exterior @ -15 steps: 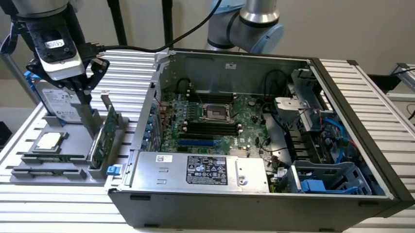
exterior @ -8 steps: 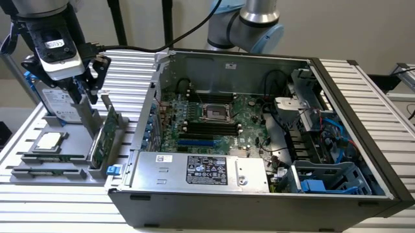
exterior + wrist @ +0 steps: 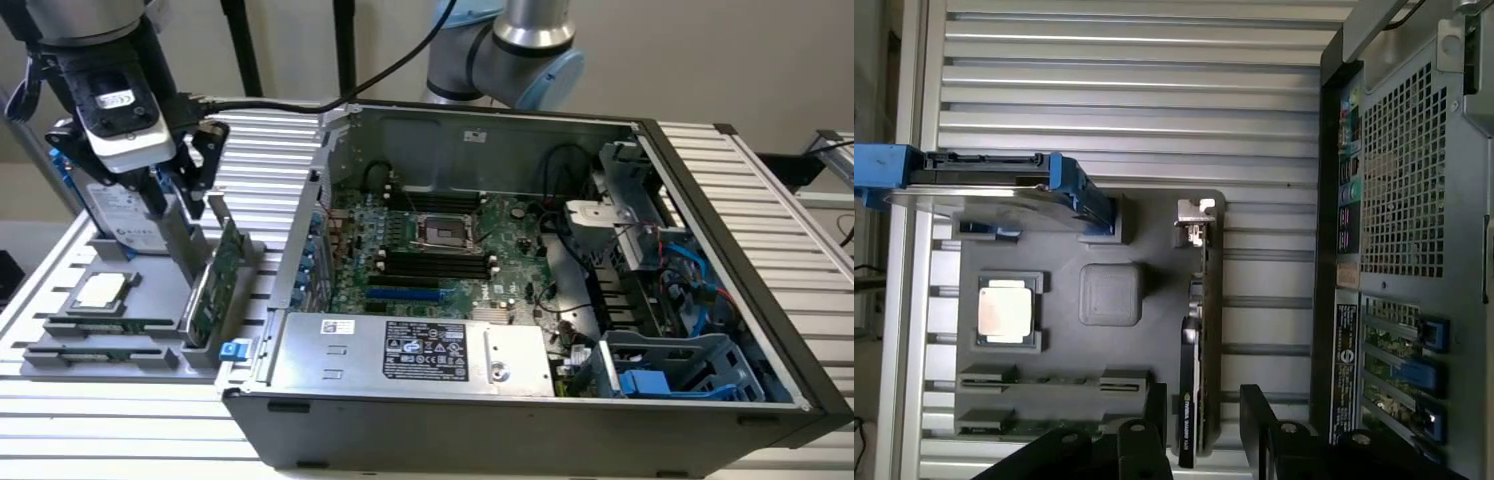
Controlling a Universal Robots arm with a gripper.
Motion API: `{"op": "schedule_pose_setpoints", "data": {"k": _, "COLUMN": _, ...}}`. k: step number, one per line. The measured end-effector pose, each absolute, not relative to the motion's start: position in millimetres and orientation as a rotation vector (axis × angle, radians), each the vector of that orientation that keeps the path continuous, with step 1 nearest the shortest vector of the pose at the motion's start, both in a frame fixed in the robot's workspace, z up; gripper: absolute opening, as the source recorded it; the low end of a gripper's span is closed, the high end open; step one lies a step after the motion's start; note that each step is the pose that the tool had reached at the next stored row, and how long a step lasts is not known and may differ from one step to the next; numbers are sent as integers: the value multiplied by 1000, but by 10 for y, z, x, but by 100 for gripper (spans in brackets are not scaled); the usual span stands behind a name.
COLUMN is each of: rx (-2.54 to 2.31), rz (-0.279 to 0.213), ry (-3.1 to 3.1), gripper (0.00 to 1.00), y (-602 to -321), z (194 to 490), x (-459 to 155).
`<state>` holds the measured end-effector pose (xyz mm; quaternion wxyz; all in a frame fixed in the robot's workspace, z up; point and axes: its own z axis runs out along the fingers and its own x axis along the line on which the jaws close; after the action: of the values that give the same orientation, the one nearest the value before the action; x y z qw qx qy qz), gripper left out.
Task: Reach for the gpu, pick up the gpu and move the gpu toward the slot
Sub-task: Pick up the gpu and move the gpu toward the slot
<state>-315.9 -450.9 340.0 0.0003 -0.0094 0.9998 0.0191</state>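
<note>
Exterior view: the gpu point(image 3: 214, 278) stands on edge in a slot of the grey holder tray point(image 3: 144, 268), at the exterior view's left of the open computer case point(image 3: 400, 440), just beside its wall. The gripper point(image 3: 184, 195) hangs over the far end of the tray, above the card and apart from it, beside the upright hard drive point(image 3: 114, 225). Wrist view: we look down on the card's thin top edge, with the metal bracket point(image 3: 1194, 222) at one end. The fingers point(image 3: 1139, 450) are spread wide with nothing between them, roughly in line with the card's other end. We judge the card light and stiff but fragile, its faces carrying components. We would pinch it across the bare board edge, away from the bracket, squarely, so it does not tilt in its slot.
</note>
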Motion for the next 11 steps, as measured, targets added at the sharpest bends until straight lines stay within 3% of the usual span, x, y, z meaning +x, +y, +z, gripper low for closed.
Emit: {"op": "schedule_pose_setpoints", "data": {"k": 11, "rx": -27, "rz": 56, "ry": 3122, "gripper": 42, "y": -4509, "z": 3058, "x": -3222}}
